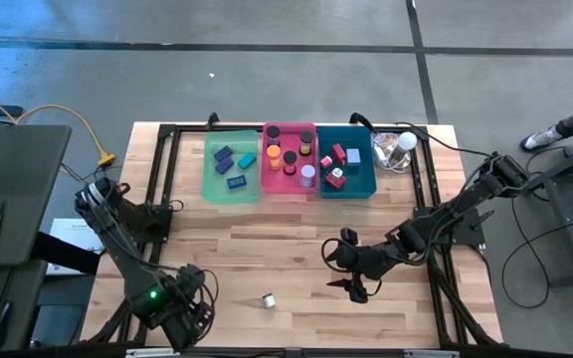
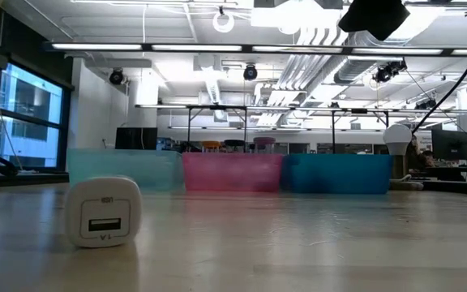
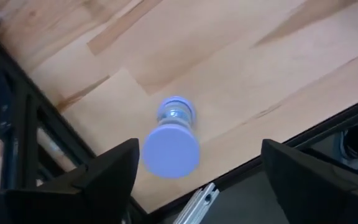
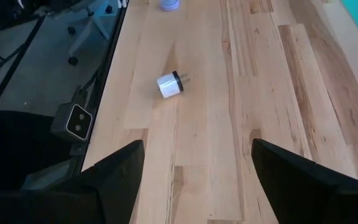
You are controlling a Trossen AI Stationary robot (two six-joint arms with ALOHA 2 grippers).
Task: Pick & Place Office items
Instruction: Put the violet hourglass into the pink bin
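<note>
Office items are mostly sorted into three trays at the far side of the table, well apart from both grippers. In the high view the green tray (image 1: 210, 187) holds a few dark blue blocks (image 1: 225, 155) and a teal block (image 1: 247, 159). The pink tray (image 1: 266, 189) beside it holds short cylinders, among them an orange cylinder (image 1: 274, 152). The teal tray (image 1: 370, 187) holds red and pink pieces (image 1: 338, 152). Just beyond the teal tray lies a clear plastic lump (image 1: 396, 149).

Two items are outside the trays. A small white USB charger plug (image 1: 268, 299) lies on the bare wood table (image 1: 286, 254) near the front edge. It sits between the two grippers, nearer to the left one. In the right wrist view the plug (image 4: 169, 85) lies on its side ahead of the fingers (image 4: 117, 168), not touching them. In the low view the plug (image 2: 103, 211) shows its USB port.

The right gripper (image 1: 351, 270) hangs over the wood to the right of the plug; its fingers are spread and hold nothing. The left gripper (image 1: 192, 298) is at the front left corner of the table. Its fingers (image 3: 114, 168) are spread apart too and hold nothing. Between them a small blue and white piece (image 3: 171, 138) shows on the wood ahead; I cannot tell what it is.
</note>
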